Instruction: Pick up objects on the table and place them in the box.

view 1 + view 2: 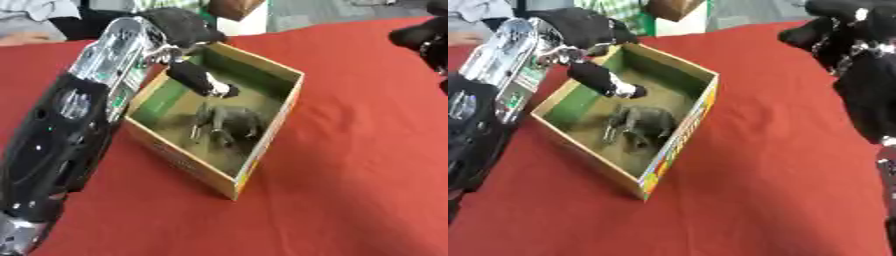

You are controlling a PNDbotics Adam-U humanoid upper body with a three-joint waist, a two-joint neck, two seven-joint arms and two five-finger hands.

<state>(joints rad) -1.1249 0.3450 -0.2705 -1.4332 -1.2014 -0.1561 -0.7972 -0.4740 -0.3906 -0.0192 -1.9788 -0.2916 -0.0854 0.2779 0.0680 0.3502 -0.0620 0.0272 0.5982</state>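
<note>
Hovering your left hand [188, 30] over the box [271, 122], fingers [199, 80] released, you've got the grey toy animal [229, 121] inside, nothing else showing on the desk [350, 175].

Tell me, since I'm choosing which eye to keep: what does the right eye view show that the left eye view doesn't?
Only the right eye view shows much of the right arm, a long black stretch down its right edge, with the right hand dark and blurred at the top. Only the left eye view shows the left forearm running down to the bottom corner. Both show the open box on the red tablecloth, the grey toy elephant lying inside it, and the left hand over the box's far corner with a finger pointing down over the toy.
</note>
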